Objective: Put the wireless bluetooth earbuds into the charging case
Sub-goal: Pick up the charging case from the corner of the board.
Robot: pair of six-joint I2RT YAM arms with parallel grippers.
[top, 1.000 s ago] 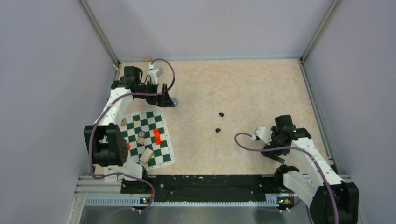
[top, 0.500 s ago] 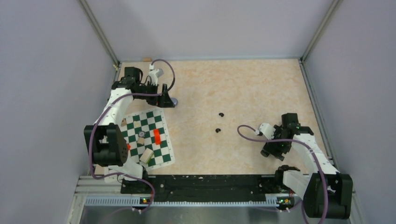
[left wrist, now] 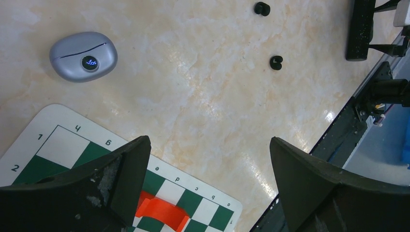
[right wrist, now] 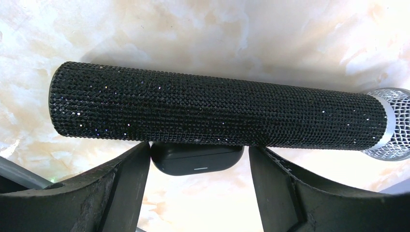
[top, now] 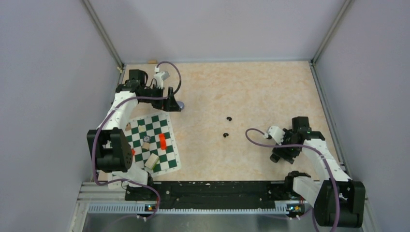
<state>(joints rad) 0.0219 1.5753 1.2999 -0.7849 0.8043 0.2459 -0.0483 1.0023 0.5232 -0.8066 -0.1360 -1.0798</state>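
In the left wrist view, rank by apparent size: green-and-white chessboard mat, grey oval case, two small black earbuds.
1. green-and-white chessboard mat, though only partly in view
2. grey oval case
3. two small black earbuds, which look alike

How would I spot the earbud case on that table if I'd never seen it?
Find the green-and-white chessboard mat on the left. Across the table from it, beside the glittery black microphone, lies the charging case, a smooth black rounded pebble, shut. Like the tiny black earbuds nearby, it is black.
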